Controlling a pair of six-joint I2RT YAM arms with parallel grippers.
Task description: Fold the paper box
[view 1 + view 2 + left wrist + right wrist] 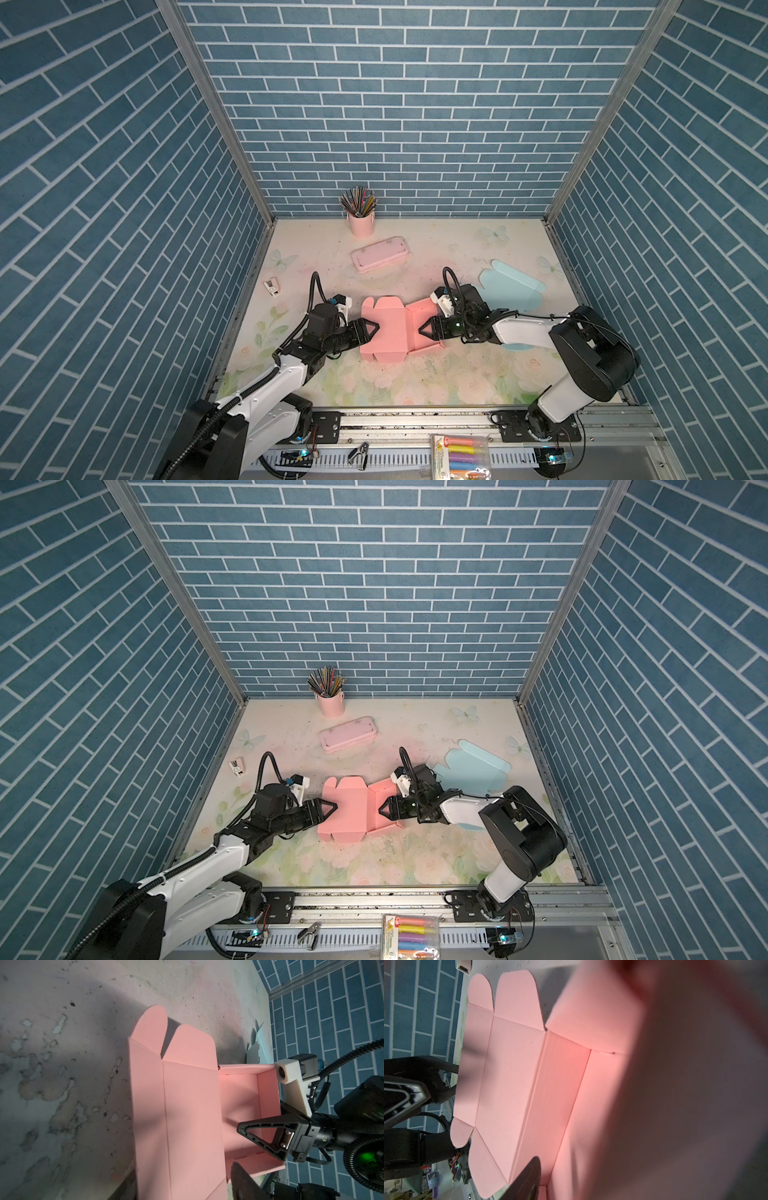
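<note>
Left gripper (374,328) is straddling the paper box (384,332) flap, jaws apart; right gripper (421,331) is reaching into it, grip unclear; floral tabletop (415,382).

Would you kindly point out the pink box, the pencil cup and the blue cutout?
pink box (388,345): in a top view, flat panel.
pencil cup (361,226): in a top view, side wall.
blue cutout (513,291): in a top view, flat middle.
</note>
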